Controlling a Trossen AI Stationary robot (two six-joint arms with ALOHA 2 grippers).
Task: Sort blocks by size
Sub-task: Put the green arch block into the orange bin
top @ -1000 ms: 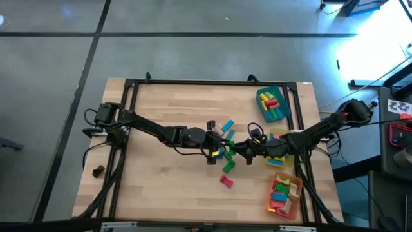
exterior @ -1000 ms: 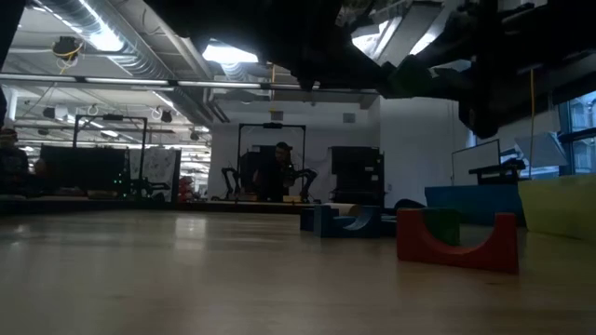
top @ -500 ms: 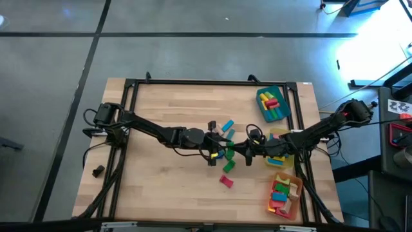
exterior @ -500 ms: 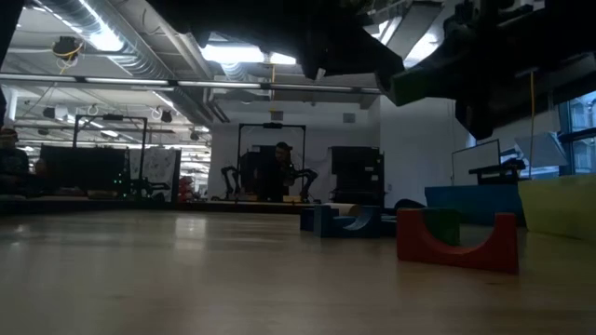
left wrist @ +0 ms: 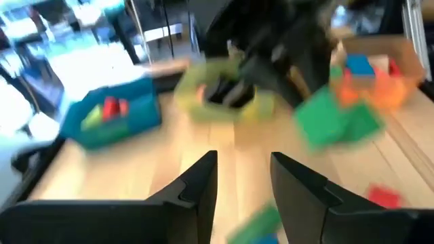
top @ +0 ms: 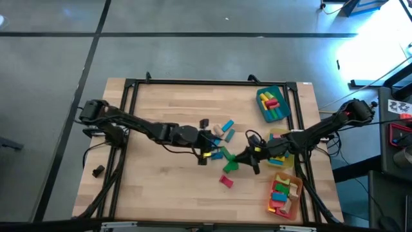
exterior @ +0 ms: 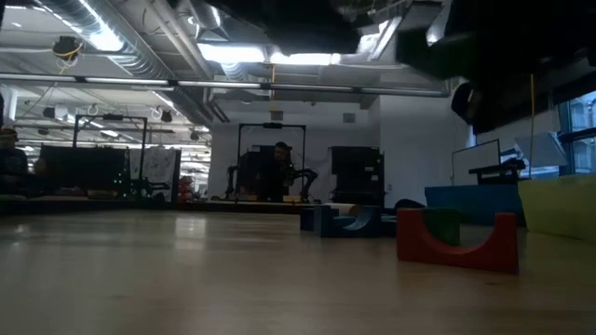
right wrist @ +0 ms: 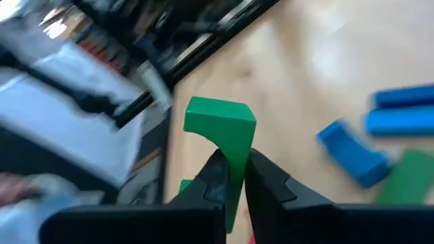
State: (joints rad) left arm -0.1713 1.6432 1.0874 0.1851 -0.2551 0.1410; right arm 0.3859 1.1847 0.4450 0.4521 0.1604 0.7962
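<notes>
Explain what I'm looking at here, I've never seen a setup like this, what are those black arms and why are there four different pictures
These are two robot arms at a wooden table, each ending in a two-finger gripper. They are sorting small coloured wooden blocks.

The four pictures show one moment from four cameras. One looks straight down on the table. One sits at table-top height and looks across it into the room. One rides on each arm's wrist, looking past that arm's own fingers.

From above, loose blocks lie mid-table. On the table's right side are a teal tray, a yellow tray and an orange tray, with blocks in them.

The right gripper is shut on a green block. The left gripper hangs over the loose blocks with its fingers apart, holding nothing.
</notes>
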